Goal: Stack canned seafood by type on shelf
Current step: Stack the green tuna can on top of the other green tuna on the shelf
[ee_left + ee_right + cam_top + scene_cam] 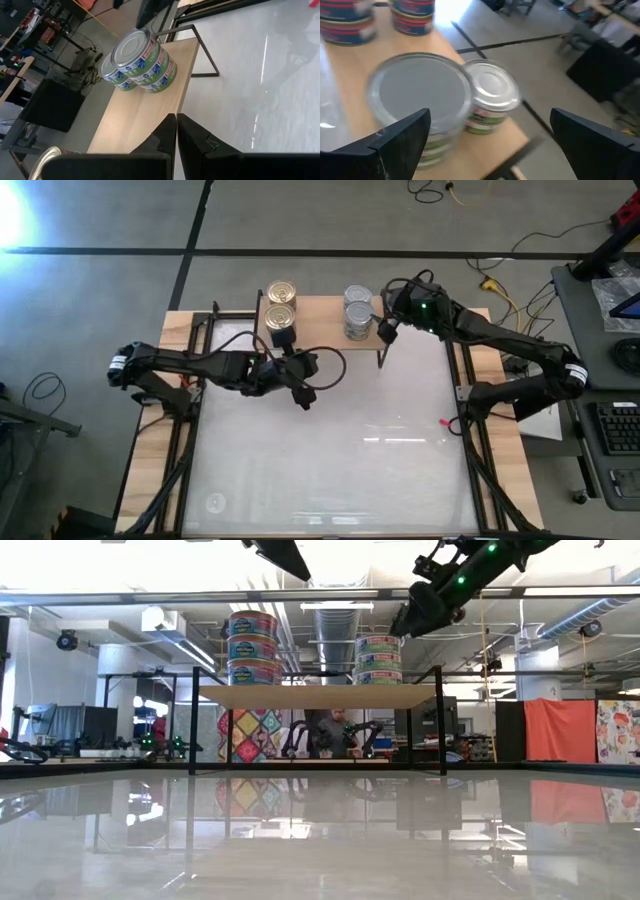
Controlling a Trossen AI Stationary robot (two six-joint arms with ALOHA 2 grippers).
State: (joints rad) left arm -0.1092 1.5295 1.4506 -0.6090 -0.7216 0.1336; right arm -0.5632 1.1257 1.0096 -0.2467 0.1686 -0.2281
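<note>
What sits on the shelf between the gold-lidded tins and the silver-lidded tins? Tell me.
Nothing: the high view shows only bare board of the shelf between the gold-lidded tins and the silver-lidded tins. The low view shows the same open gap.

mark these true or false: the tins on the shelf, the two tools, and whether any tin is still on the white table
1. The gold-lidded round tins stand stacked on the light wooden shelf. True.
2. The silver-lidded round tins lie on the white table. False: they stand on the shelf.
3. The right tool is open beside the silver-lidded tins, holding nothing. True.
4. The left tool is open. False: it is shut, over the table before the shelf.
</note>
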